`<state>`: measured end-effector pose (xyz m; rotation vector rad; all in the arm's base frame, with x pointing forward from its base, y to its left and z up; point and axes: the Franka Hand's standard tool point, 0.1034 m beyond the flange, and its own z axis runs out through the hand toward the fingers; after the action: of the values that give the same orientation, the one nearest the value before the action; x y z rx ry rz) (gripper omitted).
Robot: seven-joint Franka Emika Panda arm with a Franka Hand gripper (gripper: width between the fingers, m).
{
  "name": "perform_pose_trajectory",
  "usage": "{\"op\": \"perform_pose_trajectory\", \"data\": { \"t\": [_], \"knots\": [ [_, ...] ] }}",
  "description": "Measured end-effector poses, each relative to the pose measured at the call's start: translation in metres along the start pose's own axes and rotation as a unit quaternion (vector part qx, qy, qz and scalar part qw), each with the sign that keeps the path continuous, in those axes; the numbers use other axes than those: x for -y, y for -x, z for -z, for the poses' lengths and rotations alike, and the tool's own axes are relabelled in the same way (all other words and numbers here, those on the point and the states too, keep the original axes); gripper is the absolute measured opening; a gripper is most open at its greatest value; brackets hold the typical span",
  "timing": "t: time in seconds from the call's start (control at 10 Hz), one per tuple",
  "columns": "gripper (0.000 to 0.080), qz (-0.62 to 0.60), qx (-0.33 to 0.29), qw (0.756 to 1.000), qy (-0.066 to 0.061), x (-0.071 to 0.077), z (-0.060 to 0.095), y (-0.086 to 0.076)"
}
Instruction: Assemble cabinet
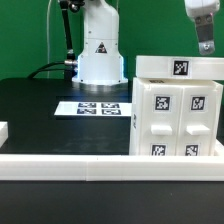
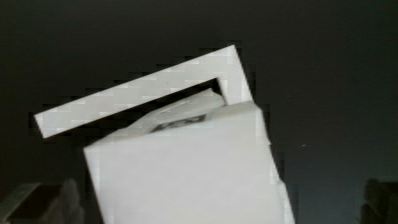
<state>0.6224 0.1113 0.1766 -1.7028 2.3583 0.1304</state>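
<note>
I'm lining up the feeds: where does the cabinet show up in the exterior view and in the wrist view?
Exterior view: the cabinet stands at the exterior view's right, behind the border rail, below the gripper.
Wrist view: it fills the picture's middle, seen from above.
Shared landmark: the tagged panel on its top.

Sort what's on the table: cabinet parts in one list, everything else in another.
Part of the job:
- cabinet, the tagged white box at the exterior view's right
- tagged panel on top of it

Not part of it:
- marker board flat on the black table
- border rail along the front
</note>
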Motion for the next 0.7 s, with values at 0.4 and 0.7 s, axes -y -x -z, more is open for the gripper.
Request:
{"op": "perform_pose_trajectory", "data": {
  "t": [0.4, 0.7],
  "knots": [
    [0.0797, 0.142, 0.003, 0.989, 0.028, 0.0053, 0.0069, -0.0039],
    [0.0797, 0.289, 0.006, 0.957, 0.027, 0.0045, 0.0063, -0.0024]
  ]
}}
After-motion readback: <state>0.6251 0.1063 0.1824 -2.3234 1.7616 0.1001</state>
